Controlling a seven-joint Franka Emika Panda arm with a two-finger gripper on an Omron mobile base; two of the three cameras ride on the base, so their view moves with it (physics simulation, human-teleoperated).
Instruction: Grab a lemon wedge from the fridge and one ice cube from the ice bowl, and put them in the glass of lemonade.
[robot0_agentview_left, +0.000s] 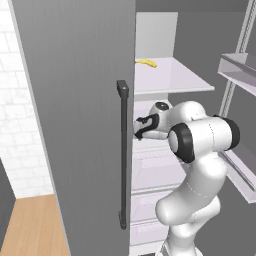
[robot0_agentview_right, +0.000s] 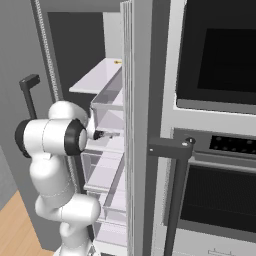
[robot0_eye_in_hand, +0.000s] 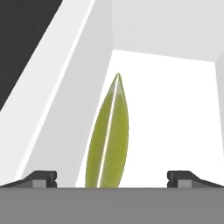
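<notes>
gripper: fingers spread wide, holding nothing | lemon wedge: lower centre, between the tips | fridge: door open

This is a rendered home kitchen. An open fridge with a long dark bar handle and white shelves stands beside a built-in oven with a dark glass door, and white brick wall tiles meet a wooden floor.

You are seeing no readable text, label, brand or number here; the small pale marks on the dark oven control panel are looking too blurred to read.
</notes>
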